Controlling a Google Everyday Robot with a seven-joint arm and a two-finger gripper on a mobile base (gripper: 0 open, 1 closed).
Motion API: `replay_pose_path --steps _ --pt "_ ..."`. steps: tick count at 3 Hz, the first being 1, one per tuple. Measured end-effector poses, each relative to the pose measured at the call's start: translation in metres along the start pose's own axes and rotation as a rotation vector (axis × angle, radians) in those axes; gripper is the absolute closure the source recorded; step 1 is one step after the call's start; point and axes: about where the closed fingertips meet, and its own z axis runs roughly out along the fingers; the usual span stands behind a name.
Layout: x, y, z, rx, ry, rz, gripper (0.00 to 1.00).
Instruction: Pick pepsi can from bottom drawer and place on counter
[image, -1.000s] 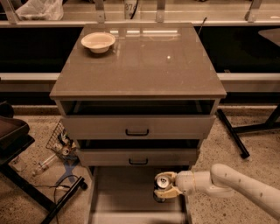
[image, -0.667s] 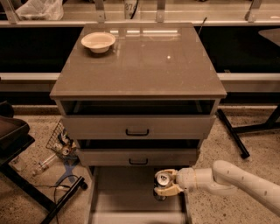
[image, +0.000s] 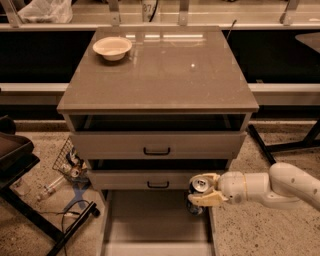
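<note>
The pepsi can (image: 198, 193), dark with a shiny silver top, is upright at the right side of the open bottom drawer (image: 155, 225), just in front of the middle drawer's face. My gripper (image: 204, 191) reaches in from the right on a white arm, and its cream fingers (image: 206, 200) are shut around the can. The can seems held well above the drawer's grey floor. The counter (image: 165, 70) is the glossy grey-brown slab on top of the cabinet.
A white bowl (image: 112, 48) sits at the counter's back left. Two upper drawers with black handles (image: 157, 150) are slightly open. A wire basket and clutter (image: 70, 162) lie on the floor at left. A dark stand (image: 20, 160) is at far left.
The gripper and the can have moved well upward and slightly to the right.
</note>
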Motion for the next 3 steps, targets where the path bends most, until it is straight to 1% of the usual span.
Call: replay_pose_path --steps 1,2,3 --pt "-0.046 0.003 -0.021 0.039 0.011 -0.008 1.0" --pt "-0.09 0.004 -0.031 0.075 0.024 -0.033 1.0" --pt "-0.14 0.008 -0.037 0.106 0.032 -0.085 1.0"
